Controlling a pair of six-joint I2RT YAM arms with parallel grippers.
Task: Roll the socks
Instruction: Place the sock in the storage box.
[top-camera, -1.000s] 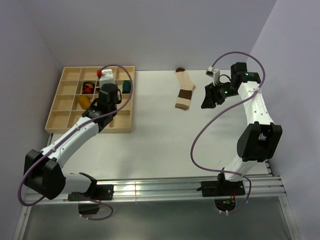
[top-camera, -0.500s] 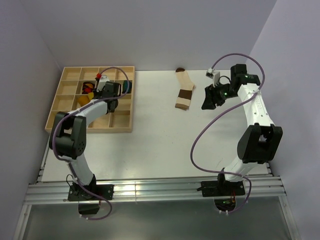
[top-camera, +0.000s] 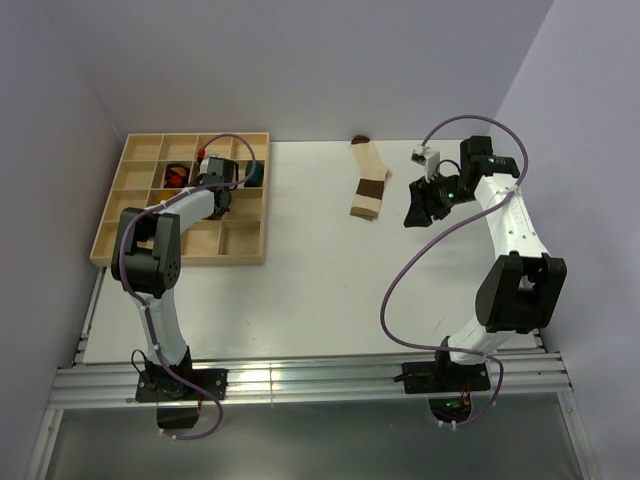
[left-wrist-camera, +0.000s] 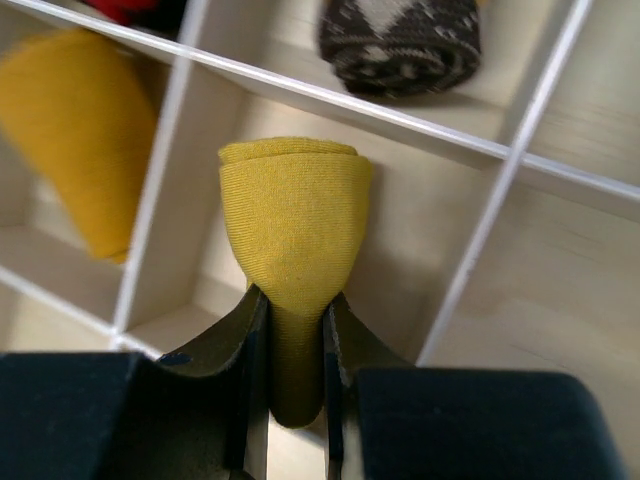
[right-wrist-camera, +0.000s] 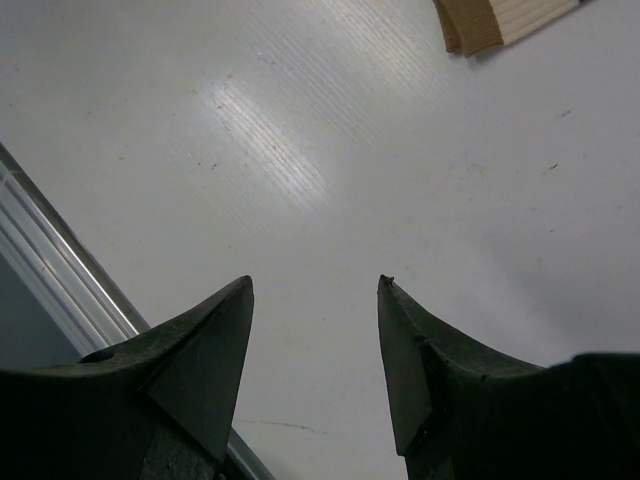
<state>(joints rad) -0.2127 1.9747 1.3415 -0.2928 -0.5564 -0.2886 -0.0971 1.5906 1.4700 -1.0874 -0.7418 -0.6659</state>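
My left gripper (left-wrist-camera: 295, 305) is shut on a rolled yellow sock (left-wrist-camera: 295, 215) and holds it over a compartment of the wooden tray (left-wrist-camera: 480, 250). In the top view the left gripper (top-camera: 216, 180) is over the tray's middle cells and hides the sock. A mustard-orange sock bundle (left-wrist-camera: 70, 140) lies in the cell to the left. The cream sock with brown bands (top-camera: 368, 186) lies flat on the table at the far middle; its edge shows in the right wrist view (right-wrist-camera: 500, 20). My right gripper (right-wrist-camera: 315, 285) is open and empty above bare table, right of that sock (top-camera: 420, 205).
The wooden tray (top-camera: 130, 250) sits at the far left. It holds a dark brown patterned bundle (left-wrist-camera: 400, 40), a red-and-dark bundle (top-camera: 177, 176) and a teal bundle (top-camera: 254, 173). A metal rail (right-wrist-camera: 50, 260) runs along the table's near edge.
My left arm has reached forward and down and its gripper has moved a little farther into the tray, still holding the yellow sock. My right gripper has barely shifted.
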